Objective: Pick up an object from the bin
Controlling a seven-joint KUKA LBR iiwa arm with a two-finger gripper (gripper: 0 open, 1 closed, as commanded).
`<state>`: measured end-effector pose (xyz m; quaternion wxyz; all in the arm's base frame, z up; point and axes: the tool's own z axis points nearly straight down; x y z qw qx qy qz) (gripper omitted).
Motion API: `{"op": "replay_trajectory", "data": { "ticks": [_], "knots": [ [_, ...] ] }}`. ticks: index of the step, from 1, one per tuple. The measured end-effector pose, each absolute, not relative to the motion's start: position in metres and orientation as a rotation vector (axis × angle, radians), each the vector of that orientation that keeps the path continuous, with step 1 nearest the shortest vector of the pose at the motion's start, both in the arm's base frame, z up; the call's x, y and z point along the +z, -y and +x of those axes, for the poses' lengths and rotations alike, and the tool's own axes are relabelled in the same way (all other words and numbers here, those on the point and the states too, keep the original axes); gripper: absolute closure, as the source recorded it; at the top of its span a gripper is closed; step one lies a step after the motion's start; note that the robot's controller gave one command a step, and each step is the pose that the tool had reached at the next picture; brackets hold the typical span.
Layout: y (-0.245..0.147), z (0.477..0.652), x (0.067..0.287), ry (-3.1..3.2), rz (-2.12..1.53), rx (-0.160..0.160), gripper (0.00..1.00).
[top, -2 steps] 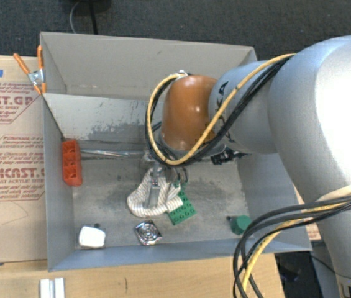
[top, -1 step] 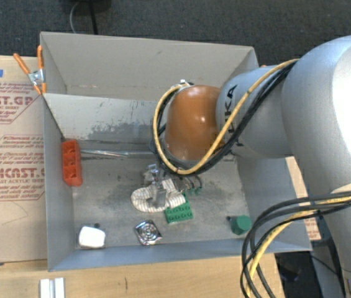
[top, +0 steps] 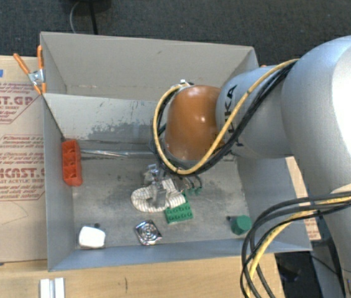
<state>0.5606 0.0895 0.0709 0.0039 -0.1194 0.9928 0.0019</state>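
Nearest cam, saw fat grey arm [top: 315, 117], stretched in from R over the R wall of the grey metal bin [top: 144, 64], w/ yellow-and-black cables [top: 160, 113] looped round it. Lower down, at the wrist, noted rounded orange-brown cover [top: 191, 126], hung above the middle of the floor. Under that cover, found gripper [top: 158, 188] set low at mid-floor, directly over a whitish striped curled band [top: 141, 198] and apparently against it. Open or closed: couldn't tell, too merged w/ the band's pale loops from this angle. Band's spot: flat on the floor, approx. centre, a bit toward the front wall, partly covered by the gripper. Just R of the band, saw green studded brick [top: 179, 214], tilted, edge close to or touching the band; couldn't say which. Further R, near the R wall and well apart from the brick: small dark-green round piece [top: 241, 225]. In front of the band, near the front wall: small crumpled silvery thing [top: 147, 232], close to the band but apart from it. L of that, in the front-L corner area: white lump [top: 92, 236]. Against the L wall, well apart from the rest, noted orange-red block [top: 71, 162] w/ holes along its length, laid lengthwise along the wall. Floor scuffed and streaked pale toward the back wall.
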Motion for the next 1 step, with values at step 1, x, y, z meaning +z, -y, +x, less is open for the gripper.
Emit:
{"op": "replay_trajectory", "data": {
  "ticks": [1],
  "knots": [
    [-0.0902,0.5662,0.2414,-3.092,-0.431,0.006,1.00]
  ]
}}
